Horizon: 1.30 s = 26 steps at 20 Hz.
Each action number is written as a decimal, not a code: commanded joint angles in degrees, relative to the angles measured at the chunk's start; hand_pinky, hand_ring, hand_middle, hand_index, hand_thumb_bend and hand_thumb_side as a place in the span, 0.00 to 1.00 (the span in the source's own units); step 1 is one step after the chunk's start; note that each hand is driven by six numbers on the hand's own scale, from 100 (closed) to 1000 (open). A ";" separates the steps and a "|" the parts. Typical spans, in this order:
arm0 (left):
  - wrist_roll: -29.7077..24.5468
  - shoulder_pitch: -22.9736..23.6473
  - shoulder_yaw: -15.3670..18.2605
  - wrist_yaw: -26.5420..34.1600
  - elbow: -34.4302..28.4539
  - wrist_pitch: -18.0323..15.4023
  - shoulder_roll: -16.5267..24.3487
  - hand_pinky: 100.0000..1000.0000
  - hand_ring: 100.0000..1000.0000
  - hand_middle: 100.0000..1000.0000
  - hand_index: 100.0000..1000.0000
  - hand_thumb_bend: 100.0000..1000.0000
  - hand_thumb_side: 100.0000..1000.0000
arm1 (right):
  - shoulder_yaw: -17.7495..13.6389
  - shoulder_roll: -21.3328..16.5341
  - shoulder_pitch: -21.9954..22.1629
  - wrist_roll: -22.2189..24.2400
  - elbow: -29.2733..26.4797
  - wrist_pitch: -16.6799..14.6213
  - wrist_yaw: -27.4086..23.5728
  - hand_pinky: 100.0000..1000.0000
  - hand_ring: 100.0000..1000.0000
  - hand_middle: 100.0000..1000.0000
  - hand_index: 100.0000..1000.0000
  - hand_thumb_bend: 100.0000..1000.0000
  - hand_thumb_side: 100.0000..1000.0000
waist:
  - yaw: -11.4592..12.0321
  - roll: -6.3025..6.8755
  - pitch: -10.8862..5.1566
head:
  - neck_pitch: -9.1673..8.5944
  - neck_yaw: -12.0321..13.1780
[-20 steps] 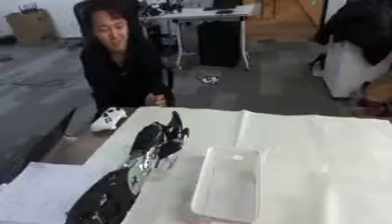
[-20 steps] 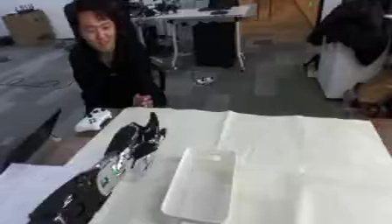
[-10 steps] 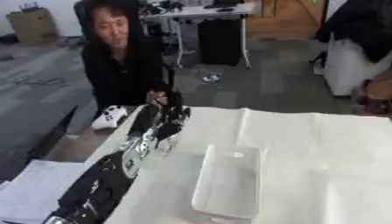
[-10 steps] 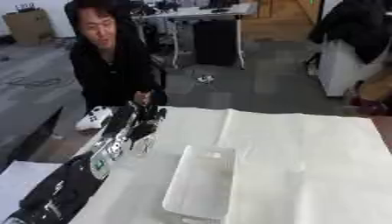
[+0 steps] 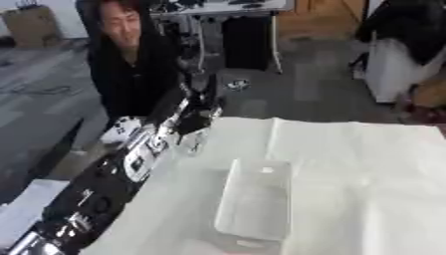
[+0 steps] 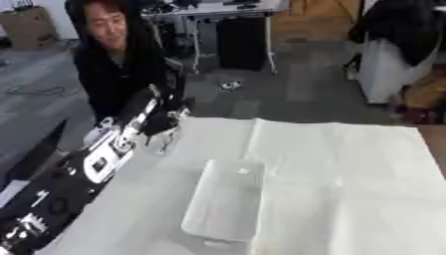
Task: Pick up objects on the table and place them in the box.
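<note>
At about ten o'clock from the box, the left robot hand (image 5: 198,112) reaches out at the table's far left edge, black with silver joints, at the end of a long dark arm (image 5: 104,184) that runs in from the lower left corner. Blur hides its fingers, so I cannot tell whether they are open or curled, nor whether they hold anything. A small pale, glassy shape (image 5: 190,143) shows just under the robot hand at six o'clock; what it is cannot be made out. The box (image 5: 254,201) is a shallow, clear plastic tray with rounded corners, lying long-ways on the table near its middle, apart from the robot hand. A creased white cloth (image 6: 348,174) covers the table (image 5: 157,209). The arm's near end is cut off by the frame.
</note>
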 commanded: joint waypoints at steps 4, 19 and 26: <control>-4.79 0.69 -3.16 4.28 -12.23 1.15 5.41 0.00 0.00 0.00 0.14 0.12 0.91 | 0.04 -0.78 -0.38 -0.02 -0.76 -0.04 0.08 0.31 0.32 0.42 0.90 0.36 1.00 | 0.04 0.12 -0.85 | 0.06 -0.41; -11.43 1.40 -7.20 13.66 -31.61 4.69 8.90 0.00 0.00 0.00 0.15 0.12 0.92 | 0.14 -0.78 -0.45 -0.02 -0.76 -0.13 -0.02 0.31 0.32 0.42 0.90 0.36 1.00 | -0.06 0.42 -1.17 | 0.02 -0.14; -12.65 0.60 -8.77 16.73 -34.62 4.29 8.35 0.00 0.00 0.00 0.15 0.12 0.92 | 0.20 -0.64 -0.57 0.05 -0.76 -0.13 -0.06 0.31 0.32 0.42 0.90 0.36 1.00 | -0.33 0.48 -1.21 | 0.01 0.16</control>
